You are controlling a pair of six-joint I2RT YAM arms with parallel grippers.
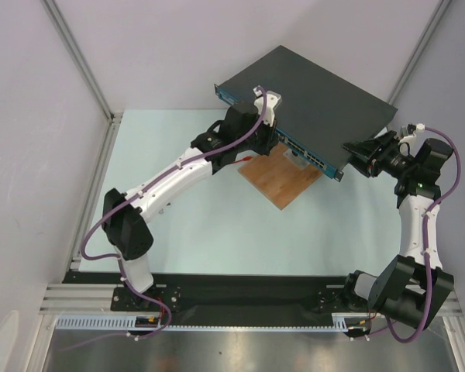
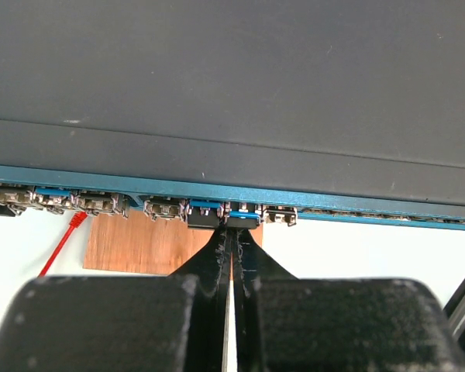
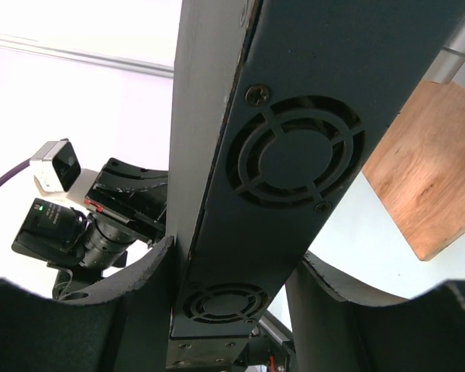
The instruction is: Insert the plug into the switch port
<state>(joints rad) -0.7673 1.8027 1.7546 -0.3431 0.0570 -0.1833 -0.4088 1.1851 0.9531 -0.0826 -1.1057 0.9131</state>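
The switch is a flat dark grey box with a blue front strip of ports, held askew above the back of the table. My left gripper is at that strip. In the left wrist view its fingers are shut to a thin slit, tips against two dark ports under the strip. A red cable ends in a red plug loose below the port row further left, apart from my fingers. My right gripper is shut on the switch's vented right end.
A brown wooden board lies under the switch's front edge; it also shows in the left wrist view and the right wrist view. Aluminium frame posts and white walls close in the pale table.
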